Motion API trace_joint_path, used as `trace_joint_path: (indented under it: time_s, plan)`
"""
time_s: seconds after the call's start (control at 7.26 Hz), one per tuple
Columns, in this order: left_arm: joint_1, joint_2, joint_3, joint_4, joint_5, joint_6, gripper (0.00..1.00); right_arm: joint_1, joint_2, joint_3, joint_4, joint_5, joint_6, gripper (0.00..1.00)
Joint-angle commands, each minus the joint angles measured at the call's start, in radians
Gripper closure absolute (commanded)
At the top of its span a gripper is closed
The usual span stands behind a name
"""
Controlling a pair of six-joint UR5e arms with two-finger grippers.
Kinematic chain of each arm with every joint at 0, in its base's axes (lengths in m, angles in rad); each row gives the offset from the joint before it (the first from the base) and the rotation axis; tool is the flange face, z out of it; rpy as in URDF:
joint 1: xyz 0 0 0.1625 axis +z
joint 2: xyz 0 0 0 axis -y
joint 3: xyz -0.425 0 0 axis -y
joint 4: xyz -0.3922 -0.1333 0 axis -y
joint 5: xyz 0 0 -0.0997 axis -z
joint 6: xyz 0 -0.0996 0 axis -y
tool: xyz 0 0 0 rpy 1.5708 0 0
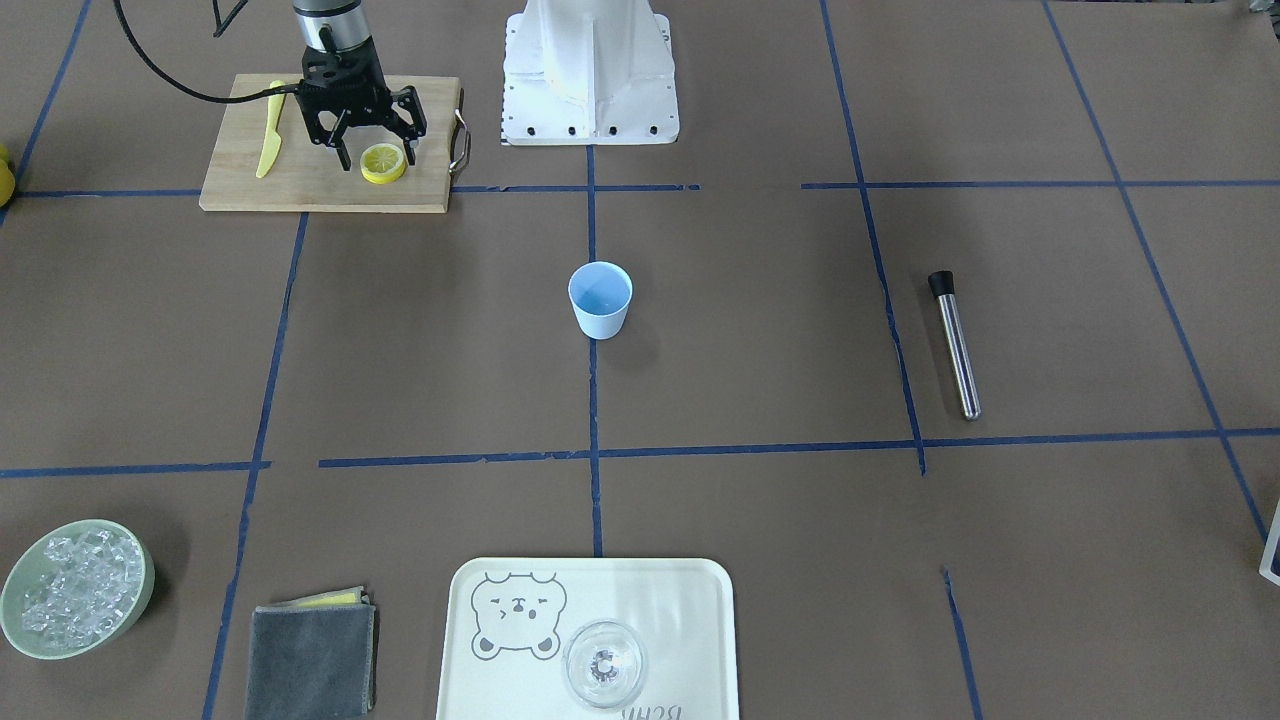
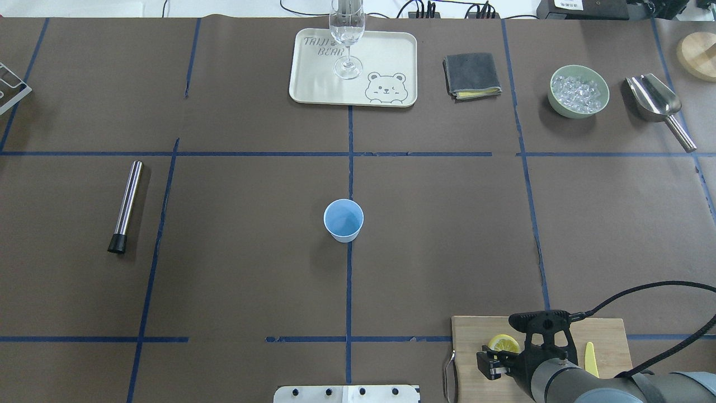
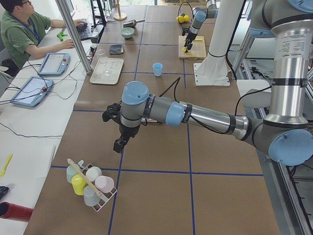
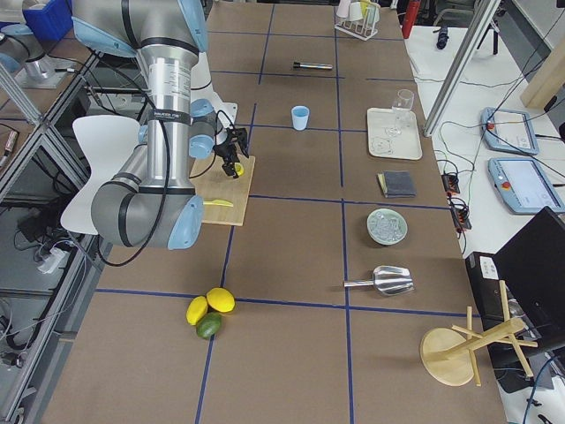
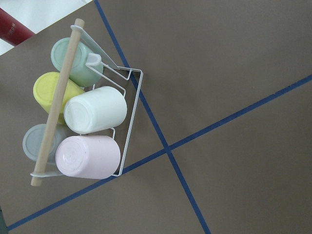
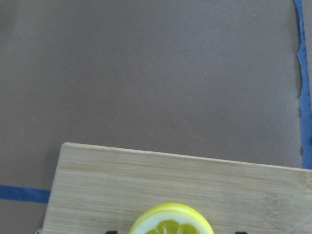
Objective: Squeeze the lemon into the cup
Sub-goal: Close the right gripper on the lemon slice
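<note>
Table cover (image 1: 760, 330) looks like matt brown paper, with slightly shinier blue tape lines (image 1: 592, 400) on it. Cutting board (image 1: 240, 180) is pale wood with visible grain and no gloss. Light-blue cup (image 1: 600, 300) is smooth plastic. The tube (image 1: 957, 350) at right is shiny metal with a matt black cap (image 1: 940, 284). Cream tray (image 1: 650, 590) is glossy, the cloth (image 1: 310, 665) is soft grey fabric.

The bear tray (image 2: 319, 73) with its glass (image 2: 347, 25) sits at my twelve o'clock, the ice bowl (image 2: 579, 113) at two. A steel rod (image 2: 127, 201) lies at nine, the cutting board (image 2: 607, 336) at five.
</note>
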Motion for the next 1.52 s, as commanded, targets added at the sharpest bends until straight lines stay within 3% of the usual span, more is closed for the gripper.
trace_joint_path:
  time_s: [0.0, 0.41, 0.69, 0.96, 1.24, 1.38]
  plan:
    - [0.000, 0.001, 0.000, 0.000, 0.000, 0.000, 0.00, -0.005, 0.001, -0.001, 0.000, 0.000, 0.000, 0.15]
    - [0.000, 0.001, 0.000, 0.000, 0.002, 0.000, 0.00, -0.010, 0.001, -0.002, 0.000, 0.002, 0.000, 0.21]
    - [0.000, 0.001, -0.002, 0.000, 0.002, 0.000, 0.00, -0.008, 0.001, -0.001, 0.000, 0.002, 0.000, 0.32]
    - [0.000, 0.001, -0.003, 0.000, 0.002, 0.000, 0.00, -0.007, 0.001, 0.005, 0.000, 0.003, -0.002, 0.55]
    - [0.000, 0.000, -0.003, 0.000, 0.002, 0.000, 0.00, -0.003, 0.001, 0.010, 0.000, 0.003, -0.002, 0.67]
    - [0.000, 0.000, -0.003, 0.000, 0.002, 0.000, 0.00, -0.002, -0.001, 0.020, 0.000, 0.005, -0.002, 0.67]
